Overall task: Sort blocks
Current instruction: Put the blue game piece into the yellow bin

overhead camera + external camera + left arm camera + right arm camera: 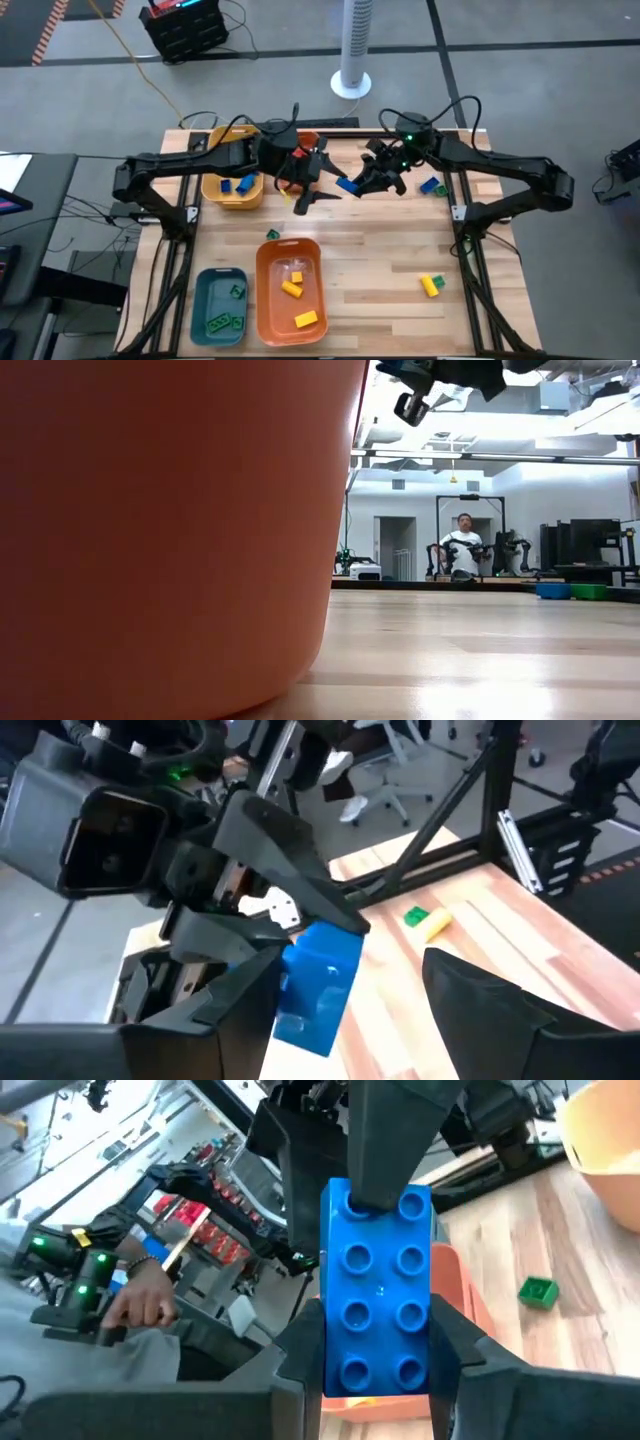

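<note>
Mid-table, back half, both arms meet above the wood. The right gripper (378, 1370) is clamped on a blue block (378, 1295) — a two-by-four studded brick, held across its narrow sides near one end, studs facing the wrist camera. In the high view the same block (348, 185) hangs between the two arms, off the table. The left gripper (306, 194) sits just beside it with its fingers spread, one finger (480, 1010) on either side of the free end of the brick (318, 982); not touching as far as can be seen. It looks like a handover in progress, though that is a judgement.

Handling: the brick is rigid moulded plastic, light, smooth-sided and a bit slick. Flat parallel side walls are the place to pinch; the studded face gives poor seating. With the right fingers on one end, the free end is the only room for a second grip.

Other blocks: blue ones in the yellow bin (232, 190) at back left, yellow ones in the orange bin (290, 292), green ones in the teal bin (220, 305). Loose — a green block (272, 234) near the orange bin, a yellow-and-green pair (431, 284) front right, a blue-and-green cluster (433, 186) by the right arm.
</note>
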